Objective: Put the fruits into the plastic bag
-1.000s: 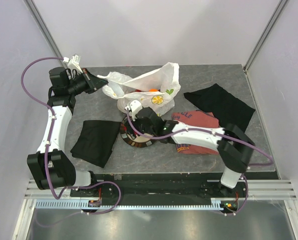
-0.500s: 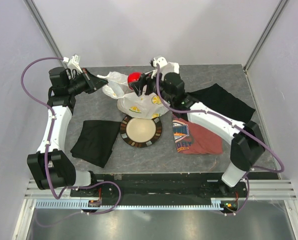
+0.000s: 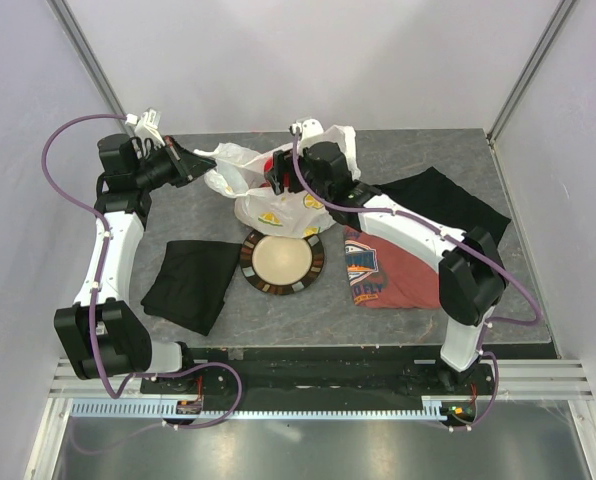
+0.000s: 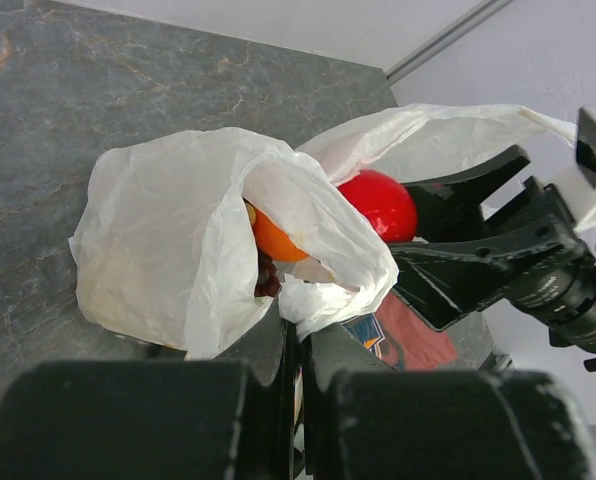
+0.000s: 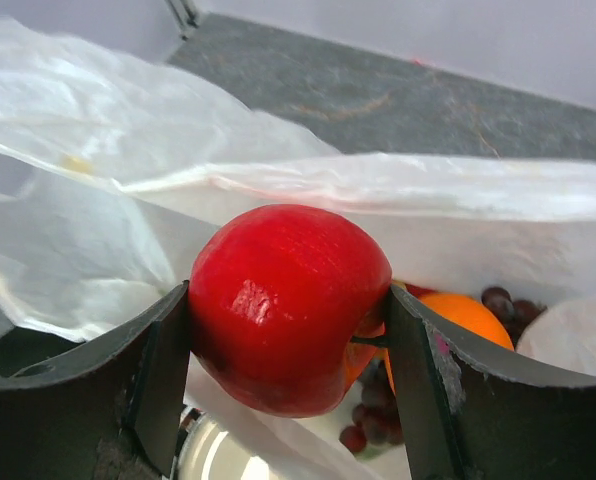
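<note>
The plastic bag (image 3: 246, 180) lies at the back of the table with its mouth held open. My left gripper (image 3: 200, 165) is shut on the bag's edge (image 4: 323, 300), with the fingers (image 4: 268, 370) pinching the film. My right gripper (image 3: 278, 172) is shut on the red apple (image 5: 278, 320) and holds it in the bag's mouth, just above the fruit inside. The apple also shows in the left wrist view (image 4: 380, 203). An orange (image 5: 458, 315) and dark grapes (image 5: 503, 303) lie inside the bag. The orange (image 4: 273, 238) shows through the opening.
A round beige plate (image 3: 283, 262) with a dark rim sits in front of the bag. A black cloth (image 3: 190, 283) lies at the front left. Another black cloth (image 3: 438, 210) lies at the right. A red printed T-shirt (image 3: 388, 270) lies beside the plate.
My right gripper rose from the plate with the red apple, moved back over the bag, and has now lowered the apple into the bag's mouth. The left arm has not moved.
</note>
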